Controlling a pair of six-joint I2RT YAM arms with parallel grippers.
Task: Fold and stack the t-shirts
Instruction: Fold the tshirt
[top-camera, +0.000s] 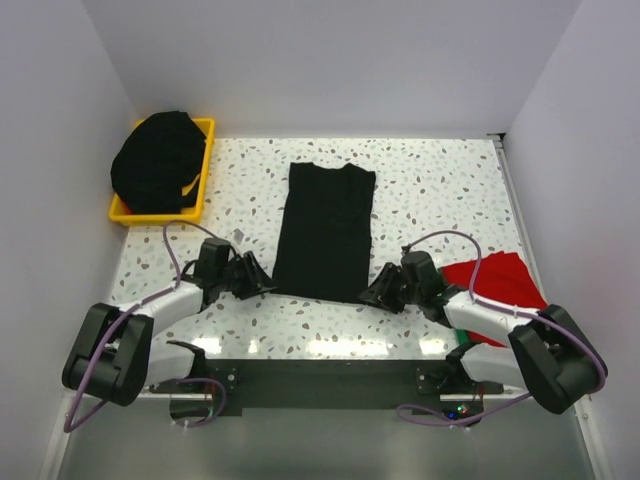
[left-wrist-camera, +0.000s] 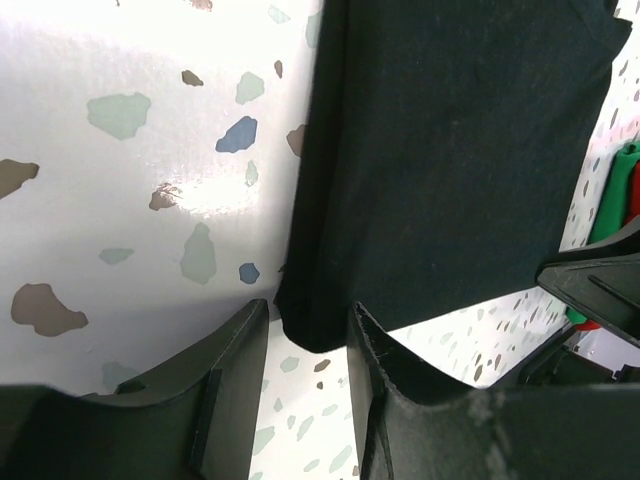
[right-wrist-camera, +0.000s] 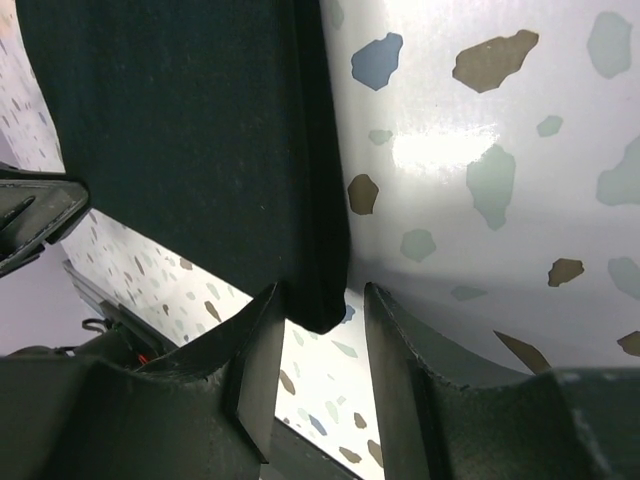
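Observation:
A black t-shirt (top-camera: 325, 232), folded into a long strip, lies flat mid-table with its near edge toward me. My left gripper (top-camera: 266, 284) sits low at its near left corner. In the left wrist view the gripper (left-wrist-camera: 305, 335) is open, the shirt (left-wrist-camera: 450, 150) corner lying between the fingertips (left-wrist-camera: 238, 365) up against the right one. My right gripper (top-camera: 372, 296) sits at the near right corner; it (right-wrist-camera: 322, 315) is open too, the shirt (right-wrist-camera: 180, 130) corner resting against one finger (right-wrist-camera: 262, 345). A red t-shirt (top-camera: 498, 282) lies crumpled at the right, partly under the right arm.
A yellow bin (top-camera: 204, 170) at the back left holds a heap of black t-shirts (top-camera: 158, 160). White walls close in the back and both sides. The opposite gripper shows at the edge of each wrist view.

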